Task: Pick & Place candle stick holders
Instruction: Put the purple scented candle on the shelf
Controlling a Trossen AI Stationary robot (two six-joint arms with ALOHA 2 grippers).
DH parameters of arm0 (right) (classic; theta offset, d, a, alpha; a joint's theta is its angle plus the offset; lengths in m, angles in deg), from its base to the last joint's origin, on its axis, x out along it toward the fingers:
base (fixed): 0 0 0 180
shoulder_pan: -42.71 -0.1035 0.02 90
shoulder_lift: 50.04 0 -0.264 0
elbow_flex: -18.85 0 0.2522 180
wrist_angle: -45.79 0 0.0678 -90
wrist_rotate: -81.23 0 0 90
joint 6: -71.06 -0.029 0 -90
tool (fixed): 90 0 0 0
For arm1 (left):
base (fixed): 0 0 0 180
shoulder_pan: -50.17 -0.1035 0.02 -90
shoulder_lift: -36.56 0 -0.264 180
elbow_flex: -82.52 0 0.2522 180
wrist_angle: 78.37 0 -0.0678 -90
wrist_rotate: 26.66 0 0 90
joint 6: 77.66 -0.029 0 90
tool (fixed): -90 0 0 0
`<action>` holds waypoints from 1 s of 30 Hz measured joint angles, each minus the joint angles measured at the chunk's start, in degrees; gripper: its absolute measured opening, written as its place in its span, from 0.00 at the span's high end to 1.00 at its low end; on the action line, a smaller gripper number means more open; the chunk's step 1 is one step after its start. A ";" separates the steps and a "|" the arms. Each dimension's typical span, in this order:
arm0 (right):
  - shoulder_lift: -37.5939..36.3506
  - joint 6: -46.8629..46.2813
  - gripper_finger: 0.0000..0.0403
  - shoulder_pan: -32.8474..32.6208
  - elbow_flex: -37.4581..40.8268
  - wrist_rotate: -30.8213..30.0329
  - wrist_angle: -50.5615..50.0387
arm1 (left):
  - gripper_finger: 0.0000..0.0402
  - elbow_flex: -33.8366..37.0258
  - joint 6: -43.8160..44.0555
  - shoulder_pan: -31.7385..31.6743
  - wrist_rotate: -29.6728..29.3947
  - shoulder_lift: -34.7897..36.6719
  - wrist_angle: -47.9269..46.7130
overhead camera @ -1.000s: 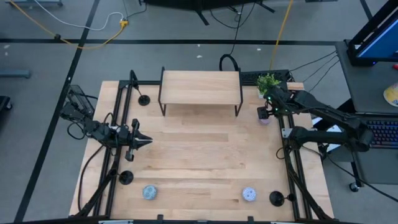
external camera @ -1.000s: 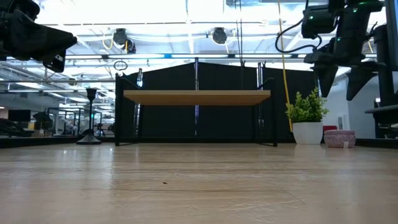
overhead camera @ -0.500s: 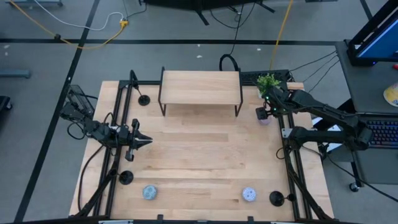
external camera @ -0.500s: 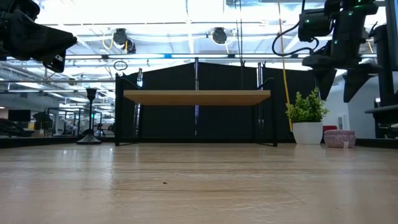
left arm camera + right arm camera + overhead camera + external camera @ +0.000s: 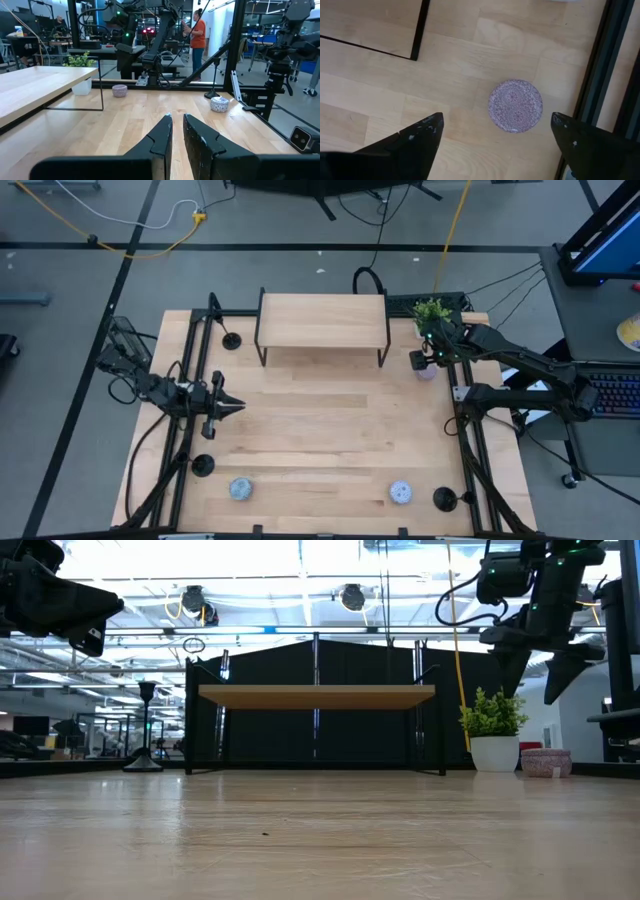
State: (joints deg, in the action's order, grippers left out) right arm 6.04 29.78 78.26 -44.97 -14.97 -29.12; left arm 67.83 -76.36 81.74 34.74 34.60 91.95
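Note:
Three black candle stick holders stand upright on their disc bases: one at the far left, one at the near left, one at the near right. My right gripper hangs open at the far right, pointing steeply down over a lavender puck, well above it in the low view. My left gripper waits shut at the table's left side, level and pointing toward the right edge, with nothing in it.
A wooden shelf on black legs stands at the far middle, with a small potted plant to its right. A pale grey puck and a white puck lie near the front edge. Black frame rails run along both sides.
My right gripper has spread its fingers a little wider and edged slightly toward the table's left, still above the lavender puck. Nothing on the table has moved.

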 joint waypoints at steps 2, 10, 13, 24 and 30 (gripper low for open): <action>0.00 -0.01 0.05 0.00 0.00 0.00 -0.21 | 0.87 0.00 -0.02 0.01 0.00 -0.01 0.01; 0.00 -0.11 0.01 0.11 0.02 -3.01 -0.43 | 0.87 0.00 -0.09 0.00 -0.02 -0.01 0.00; 0.00 -0.37 0.02 0.35 0.03 -2.92 -0.40 | 0.87 0.00 0.06 0.00 -0.02 0.00 0.01; 0.00 -2.31 0.02 0.37 0.04 -2.64 0.96 | 0.87 0.00 0.46 0.00 -0.02 0.00 0.00; 1.49 -10.04 0.02 1.46 0.08 -2.62 -4.41 | 0.87 0.00 0.46 0.00 -0.02 0.00 0.00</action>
State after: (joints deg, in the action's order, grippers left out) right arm 7.53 19.74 79.71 -44.89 -17.59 -33.53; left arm 67.83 -75.90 81.74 34.72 34.60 91.95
